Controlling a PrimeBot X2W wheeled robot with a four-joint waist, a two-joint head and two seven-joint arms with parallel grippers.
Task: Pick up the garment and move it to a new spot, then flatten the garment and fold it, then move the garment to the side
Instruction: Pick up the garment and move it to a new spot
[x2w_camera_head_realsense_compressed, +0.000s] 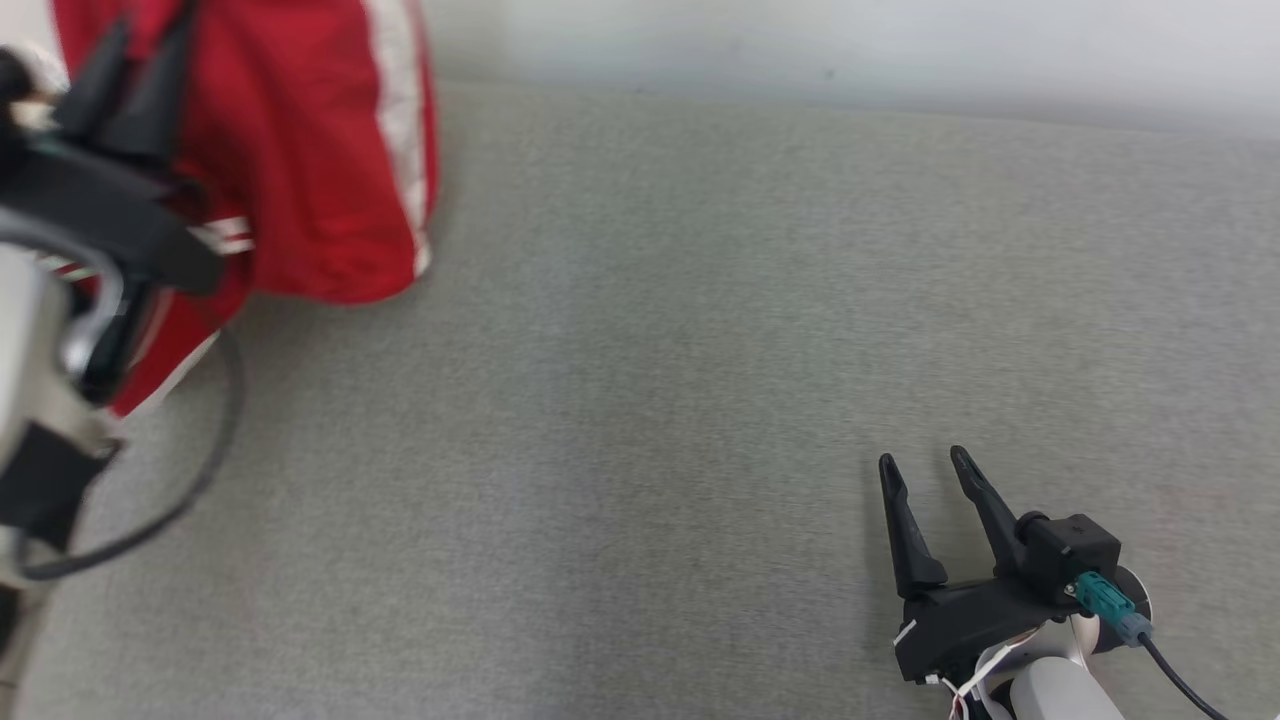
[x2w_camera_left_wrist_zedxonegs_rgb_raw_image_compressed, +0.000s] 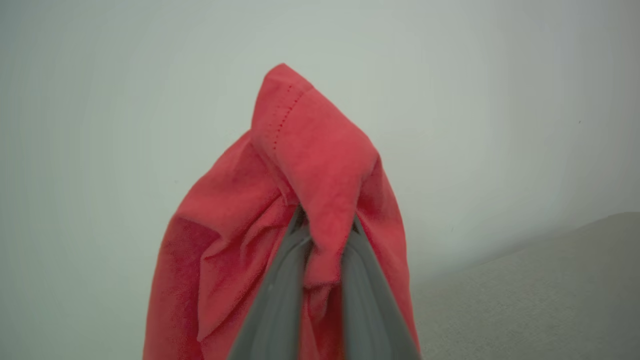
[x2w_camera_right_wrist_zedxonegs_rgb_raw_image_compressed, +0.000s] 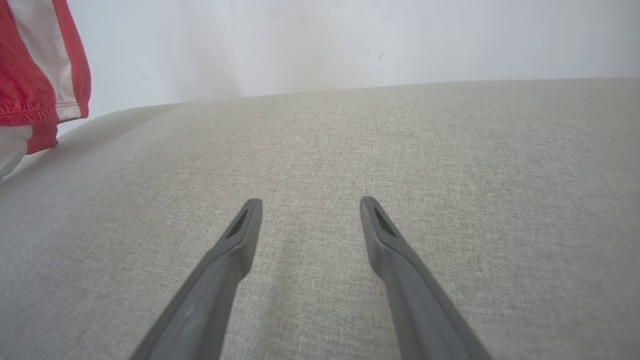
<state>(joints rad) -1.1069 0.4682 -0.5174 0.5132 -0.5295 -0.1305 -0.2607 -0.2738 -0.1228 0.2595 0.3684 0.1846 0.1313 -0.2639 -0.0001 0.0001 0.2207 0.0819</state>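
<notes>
The left jaws pinch a fold of the red cloth garment with white stripes (x2w_camera_left_wrist_zedxonegs_rgb_raw_image_compressed: 320, 165), which hangs over the far left of the grey fabric-covered desk (x2w_camera_head_realsense_compressed: 700, 350). The right jaws stand wide and empty. This looks like the carrying step; next, lower the garment onto open desk.

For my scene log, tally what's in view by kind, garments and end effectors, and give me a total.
Garments: 1, the red garment with white stripes
End effectors: 2, the left end effector shut on the cloth, the right end effector open
Total: 3
</notes>
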